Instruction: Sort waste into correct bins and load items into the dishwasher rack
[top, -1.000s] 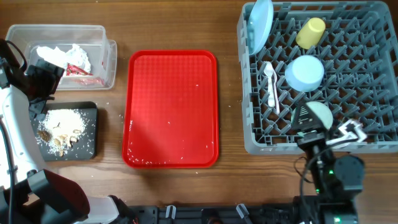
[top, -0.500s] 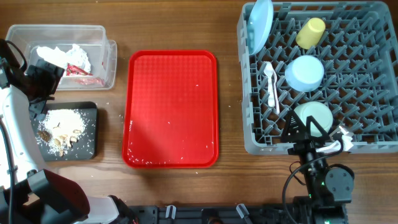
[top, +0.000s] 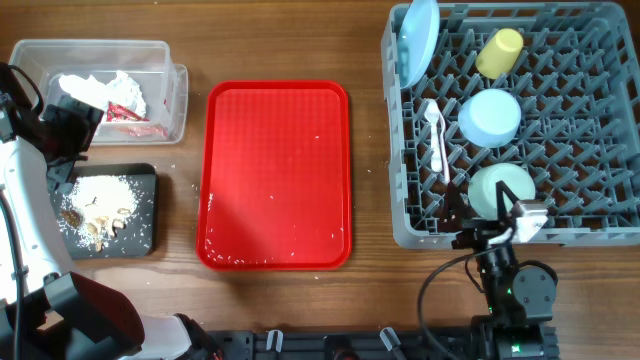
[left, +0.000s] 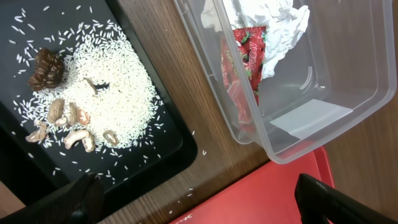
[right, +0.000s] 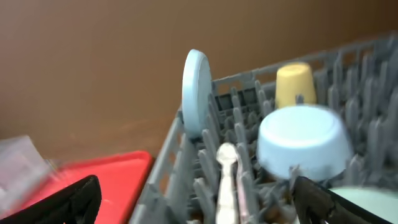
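Left: tub (top: 172, 100) holding napkins (top: 105, 90) and wrapper (top: 127, 113), small tray (top: 148, 215) with scraps (top: 95, 205) just in front. Middle: big tray (top: 278, 170). Right: rack (top: 590, 140), with plate (top: 418, 40) in its back-left corner, cup (top: 499, 52) right of it, bowl (top: 489, 117) before the cup, spoon (top: 436, 135) left of bowl, small bowl (top: 497, 188) frontmost.

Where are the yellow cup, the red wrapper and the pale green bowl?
yellow cup (top: 499, 52): overhead view, on its middle.
red wrapper (left: 245, 59): left wrist view, on its printed part.
pale green bowl (top: 493, 187): overhead view, on its middle.
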